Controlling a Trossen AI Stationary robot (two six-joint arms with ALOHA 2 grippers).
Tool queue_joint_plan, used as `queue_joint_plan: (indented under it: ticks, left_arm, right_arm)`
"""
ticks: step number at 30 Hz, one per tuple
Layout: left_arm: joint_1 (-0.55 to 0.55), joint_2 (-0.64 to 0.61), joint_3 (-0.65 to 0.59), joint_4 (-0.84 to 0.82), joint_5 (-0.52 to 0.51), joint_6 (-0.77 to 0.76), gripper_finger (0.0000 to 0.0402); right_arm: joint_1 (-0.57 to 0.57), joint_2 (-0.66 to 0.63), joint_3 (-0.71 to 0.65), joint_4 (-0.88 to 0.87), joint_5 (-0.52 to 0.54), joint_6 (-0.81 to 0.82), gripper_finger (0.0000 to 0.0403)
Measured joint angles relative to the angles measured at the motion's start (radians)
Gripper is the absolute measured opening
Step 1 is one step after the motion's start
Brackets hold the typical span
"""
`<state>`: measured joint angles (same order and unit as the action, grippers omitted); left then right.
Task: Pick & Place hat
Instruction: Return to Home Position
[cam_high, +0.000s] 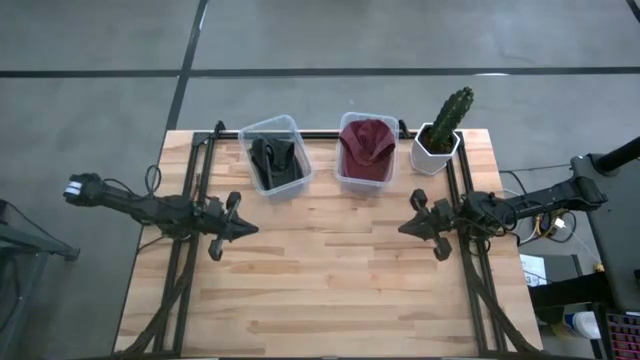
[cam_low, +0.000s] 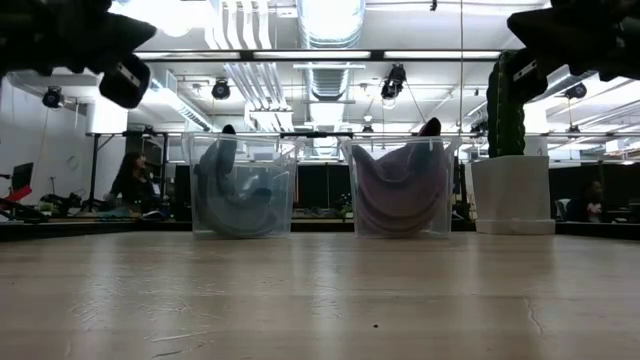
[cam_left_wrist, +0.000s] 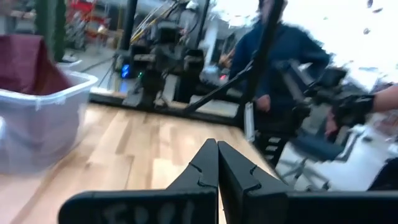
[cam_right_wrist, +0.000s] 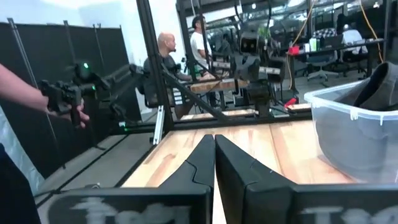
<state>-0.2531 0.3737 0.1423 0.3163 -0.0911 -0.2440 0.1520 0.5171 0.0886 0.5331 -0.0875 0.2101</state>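
Presently I log: left gripper (cam_high: 248, 228), jaws pressed together, empty, above the table's (cam_high: 320, 290) left side; right gripper (cam_high: 404, 228), same, right side. Black cap (cam_high: 275, 163) in left bin (cam_high: 247, 140); red cap (cam_high: 367, 148) in right bin (cam_high: 366, 186); cactus (cam_high: 452, 112) just beside.

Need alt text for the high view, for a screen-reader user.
Top-down: a wooden table with, along its far edge, a left bin holding a black cap, a right bin holding a maroon cap, and a potted cactus. The left gripper and right gripper, both shut, point at each other across the table's middle.
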Motion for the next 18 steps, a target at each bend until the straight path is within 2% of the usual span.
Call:
queue_joint_plan:
  ticks: [6,18]
  left_arm:
    - [0.0,-0.073,-0.111,0.128,0.008,0.01,0.0]
    - [0.0,-0.275,-0.115,-0.137,0.008,0.016,0.0]
  right_arm:
    - [0.0,0.0,-0.081,0.17,0.0,0.01,0.0009]
    - [-0.006,0.0,-0.08,0.142,-0.018,-0.027,0.0009]
